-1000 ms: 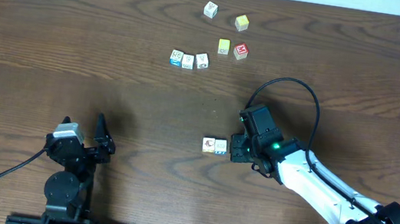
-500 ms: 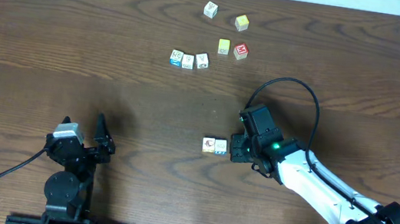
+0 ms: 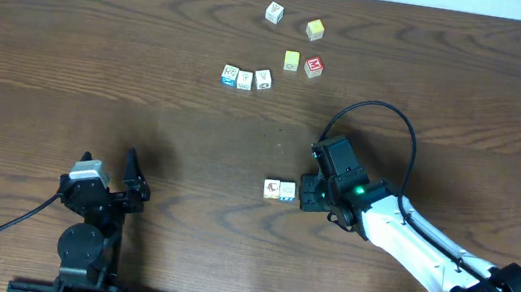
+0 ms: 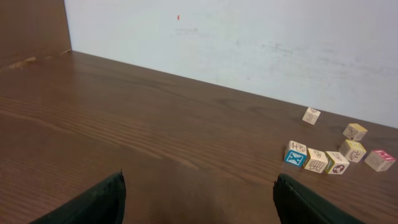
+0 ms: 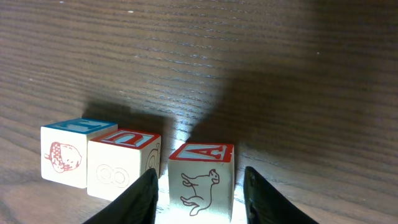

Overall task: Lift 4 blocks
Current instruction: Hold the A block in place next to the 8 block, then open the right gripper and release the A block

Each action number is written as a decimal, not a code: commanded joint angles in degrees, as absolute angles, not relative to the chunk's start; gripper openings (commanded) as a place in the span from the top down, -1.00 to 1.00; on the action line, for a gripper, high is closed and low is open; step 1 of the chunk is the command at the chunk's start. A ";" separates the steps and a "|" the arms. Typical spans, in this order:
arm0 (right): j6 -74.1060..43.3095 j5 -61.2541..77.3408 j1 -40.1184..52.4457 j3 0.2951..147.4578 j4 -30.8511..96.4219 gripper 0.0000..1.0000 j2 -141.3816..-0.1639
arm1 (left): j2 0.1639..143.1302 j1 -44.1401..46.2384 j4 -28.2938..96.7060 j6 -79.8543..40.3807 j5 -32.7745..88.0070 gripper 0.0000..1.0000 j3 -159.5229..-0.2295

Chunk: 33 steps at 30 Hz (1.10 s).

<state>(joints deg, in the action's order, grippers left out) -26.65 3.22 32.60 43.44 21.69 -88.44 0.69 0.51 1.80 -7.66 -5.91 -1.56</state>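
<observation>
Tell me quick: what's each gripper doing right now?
Left gripper: open, empty.
Right gripper: open, fingers either side of the A block, small gaps showing, not gripping it.

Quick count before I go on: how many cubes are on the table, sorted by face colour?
yellow-faced cubes: 2
red-topped cube: 1
pale cubes at the far end: 4
pale cubes by the right hand: 3, the last between its fingers
Total: 10
</observation>
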 commanded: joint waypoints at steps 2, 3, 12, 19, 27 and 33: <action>-26.76 3.31 33.10 43.77 21.41 0.26 -88.79 | 0.60 0.30 3.79 -7.53 -6.20 -0.53 -0.23; -26.76 3.31 33.10 43.77 21.39 0.31 -88.79 | 0.60 0.30 3.79 -7.53 -6.20 -0.53 -0.23; -29.34 2.04 33.10 43.79 21.50 0.28 -88.77 | 0.60 0.30 3.79 -7.53 -6.20 -0.53 -0.23; -29.30 4.12 33.10 43.83 18.20 0.24 -88.79 | 0.60 0.30 3.79 -7.53 -6.20 -0.53 -0.23; -29.30 1.93 31.83 43.92 18.63 0.30 -88.77 | 0.60 0.30 3.79 -7.53 -6.20 -0.53 -0.23; -29.32 1.96 29.63 44.03 18.85 0.35 -88.77 | 0.60 0.30 3.79 -7.53 -6.20 -0.53 -0.23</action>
